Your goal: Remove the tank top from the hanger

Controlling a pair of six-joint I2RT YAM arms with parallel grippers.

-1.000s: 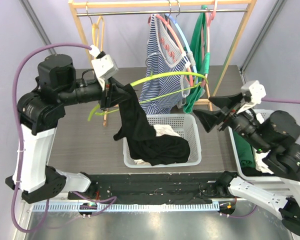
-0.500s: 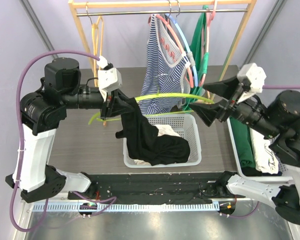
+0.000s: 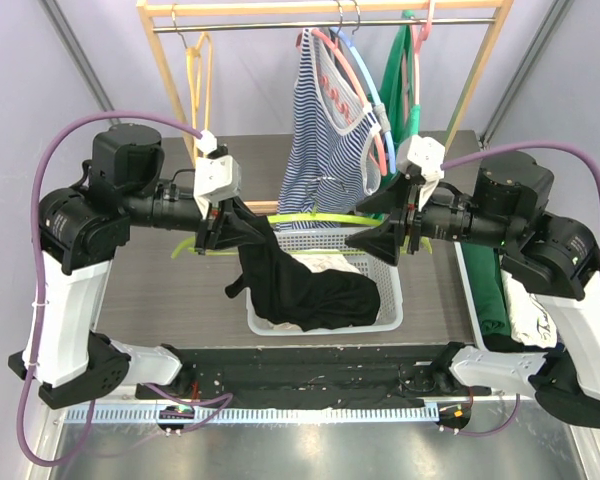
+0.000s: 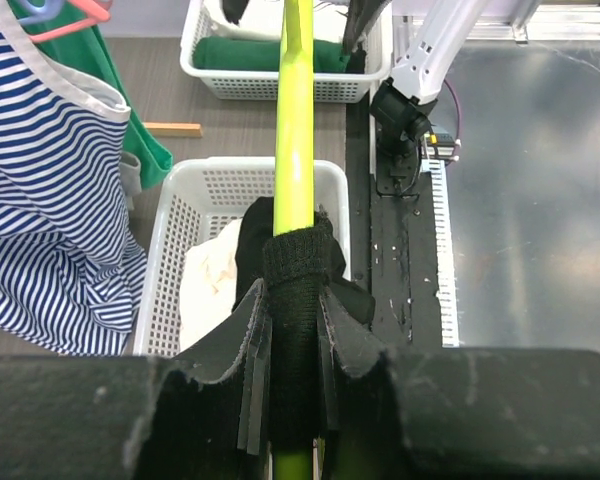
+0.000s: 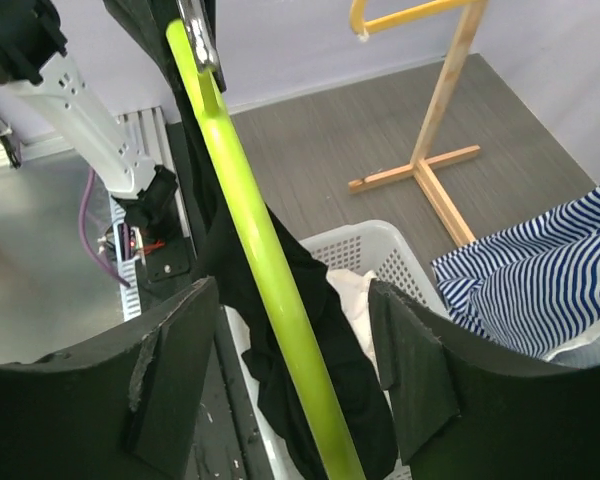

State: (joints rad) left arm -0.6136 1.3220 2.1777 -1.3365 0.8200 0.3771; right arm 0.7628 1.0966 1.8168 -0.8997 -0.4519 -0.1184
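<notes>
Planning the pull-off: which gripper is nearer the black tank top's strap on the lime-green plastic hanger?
Left. The left gripper is clamped on the black strap over the lime-green hanger; the right gripper straddles the hanger farther along, jaws open.

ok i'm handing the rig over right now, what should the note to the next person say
Left end effector: shut on the strap of the black tank top, pinning it to the lime hanger.
Right end effector: open, jaws either side of the hanger bar, not gripping it.
Tank top: strap on the hanger, body draped into the white basket.
Done: hanger held out in front of the rack.
Left: likely close the right on the hanger, slide the strap off, drop the top in the basket.
</notes>
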